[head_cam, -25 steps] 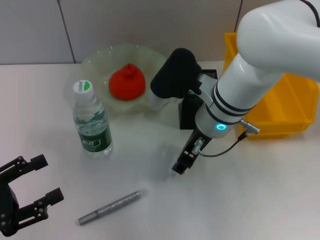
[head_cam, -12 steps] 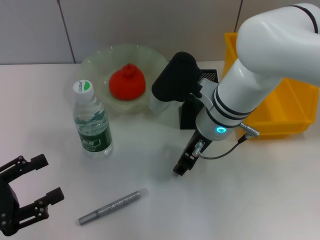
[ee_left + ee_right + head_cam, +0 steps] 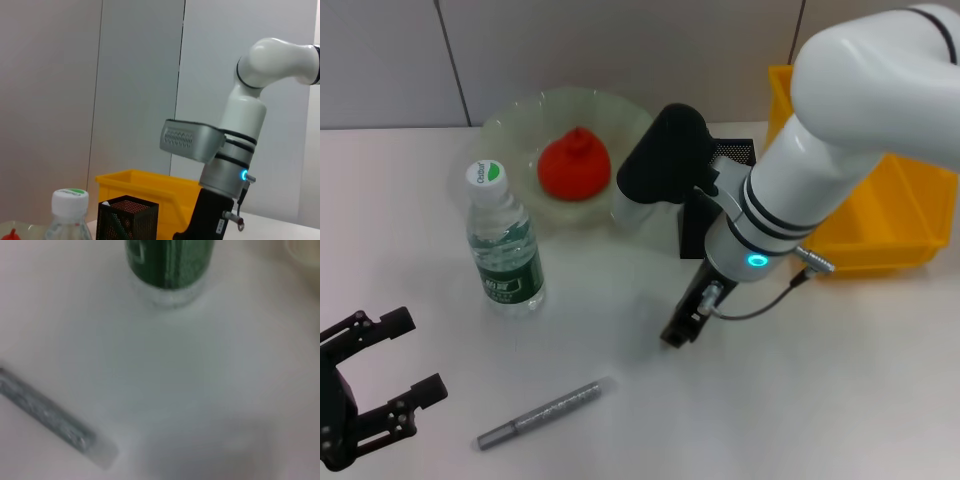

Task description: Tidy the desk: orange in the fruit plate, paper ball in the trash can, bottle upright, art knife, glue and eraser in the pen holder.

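Note:
The orange point(image 3: 575, 165) lies in the fruit plate point(image 3: 510, 125) at the back of the desk point(image 3: 840, 380). The bottle point(image 3: 505, 245) stands upright in front of the plate; it also shows in the right wrist view point(image 3: 170, 270). The glue point(image 3: 545, 413) lies flat on the desk near the front, with its clear cap in the right wrist view point(image 3: 100, 452). My right gripper point(image 3: 677, 330) hangs just above the desk, right of and behind the glue. The pen holder point(image 3: 720, 215) is partly hidden behind my right arm. The trash can point(image 3: 890, 230) stands at the right. The paper ball, eraser and art knife are out of view.
My left gripper point(image 3: 415, 358) is parked open and empty at the front left corner. The left wrist view shows the bottle cap point(image 3: 70, 200), the pen holder point(image 3: 126, 220), the yellow trash can point(image 3: 145, 182) and my right arm point(image 3: 225, 165).
My right arm has shifted slightly to the left, bringing its gripper a little closer to the glue. The left arm and the objects have not moved.

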Tool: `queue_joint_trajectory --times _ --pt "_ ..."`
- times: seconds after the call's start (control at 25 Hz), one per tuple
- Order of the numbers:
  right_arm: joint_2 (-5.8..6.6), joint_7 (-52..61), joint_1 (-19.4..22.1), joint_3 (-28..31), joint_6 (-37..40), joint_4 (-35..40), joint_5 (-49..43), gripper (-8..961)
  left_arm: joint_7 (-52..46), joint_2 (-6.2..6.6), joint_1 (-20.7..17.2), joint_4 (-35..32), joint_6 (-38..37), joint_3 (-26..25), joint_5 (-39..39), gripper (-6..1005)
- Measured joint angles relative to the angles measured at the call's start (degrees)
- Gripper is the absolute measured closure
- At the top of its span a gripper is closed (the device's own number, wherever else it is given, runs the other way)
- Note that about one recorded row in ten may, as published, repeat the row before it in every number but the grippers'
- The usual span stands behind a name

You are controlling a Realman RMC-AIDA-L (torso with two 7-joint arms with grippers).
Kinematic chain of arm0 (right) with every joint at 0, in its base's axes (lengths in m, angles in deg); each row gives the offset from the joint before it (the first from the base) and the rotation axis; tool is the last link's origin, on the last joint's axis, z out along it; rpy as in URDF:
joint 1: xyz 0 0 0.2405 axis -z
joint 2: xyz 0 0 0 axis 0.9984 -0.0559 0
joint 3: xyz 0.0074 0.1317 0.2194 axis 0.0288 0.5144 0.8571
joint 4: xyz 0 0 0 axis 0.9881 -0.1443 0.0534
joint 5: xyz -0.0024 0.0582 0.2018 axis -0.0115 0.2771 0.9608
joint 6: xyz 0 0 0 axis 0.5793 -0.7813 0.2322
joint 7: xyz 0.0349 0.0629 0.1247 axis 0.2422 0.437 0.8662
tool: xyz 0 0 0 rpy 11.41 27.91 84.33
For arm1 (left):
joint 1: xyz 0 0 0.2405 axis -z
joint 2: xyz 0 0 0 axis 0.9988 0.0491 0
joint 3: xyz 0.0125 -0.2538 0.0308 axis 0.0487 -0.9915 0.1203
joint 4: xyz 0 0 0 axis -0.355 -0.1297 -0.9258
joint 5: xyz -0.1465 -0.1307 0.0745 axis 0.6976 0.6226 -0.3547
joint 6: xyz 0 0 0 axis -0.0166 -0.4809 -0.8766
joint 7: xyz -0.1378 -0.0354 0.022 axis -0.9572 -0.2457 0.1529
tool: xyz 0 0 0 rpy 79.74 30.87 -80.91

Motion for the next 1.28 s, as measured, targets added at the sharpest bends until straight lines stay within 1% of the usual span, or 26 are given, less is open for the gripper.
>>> queue_joint_trajectory --times 0.08,0.12,0.16,0.2,0.28,0.48,0.52,0.56,0.72,0.88,1.08,1.12,1.28 --pt "0.29 0.13 0.46 1.01 1.58 2.57 -0.37 555 0.00 0.00 0.00 0.00 0.01 -0.03 0.00 315" --pt "0.49 0.21 1.25 4.01 4.53 6.52 -2.12 556 0.00 0.01 -0.03 0.00 0.01 -0.03 0.00 316" --pt "0.49 0.21 1.25 4.01 4.53 6.52 -2.12 556 0.00 0.01 -0.03 0.00 0.01 -0.03 0.00 317" --pt "0.50 0.30 1.82 6.04 6.19 8.97 -3.65 556 0.00 0.01 -0.03 0.00 0.01 -0.03 0.00 318" --pt "0.46 0.64 3.48 9.78 9.16 14.76 -7.16 556 0.12 0.01 -0.30 0.00 0.03 -0.04 0.00 319" --pt "0.51 1.77 7.92 15.45 12.91 29.23 -11.47 555 0.48 0.06 -0.53 0.59 0.05 -0.03 0.00 322" --pt "0.57 1.92 9.59 16.96 13.62 33.90 -12.26 555 0.49 0.09 -0.54 0.66 0.06 -0.04 0.00 323" --pt "0.57 1.92 9.59 16.96 13.62 33.90 -12.26 555 0.49 0.09 -0.54 0.66 0.06 -0.04 0.00 324" --pt "0.63 1.82 12.22 19.38 13.86 38.20 -15.02 556 0.41 0.15 -0.52 0.70 0.07 -0.05 0.00 327" --pt "0.63 1.37 12.96 20.01 12.70 37.51 -16.59 538 0.24 0.17 -0.52 0.70 0.05 -0.05 0.00 330" --pt "0.62 0.42 14.38 20.16 8.81 36.31 -16.99 516 0.10 0.16 -0.15 0.70 0.28 0.17 0.00 333" --pt "0.62 0.36 14.80 20.21 7.00 35.71 -17.01 512 0.08 0.14 -0.13 0.71 0.28 0.17 0.00 334" --pt "0.62 0.08 15.14 20.32 4.68 34.52 -17.03 494 0.05 0.12 -0.38 0.71 0.28 0.19 0.00 337"
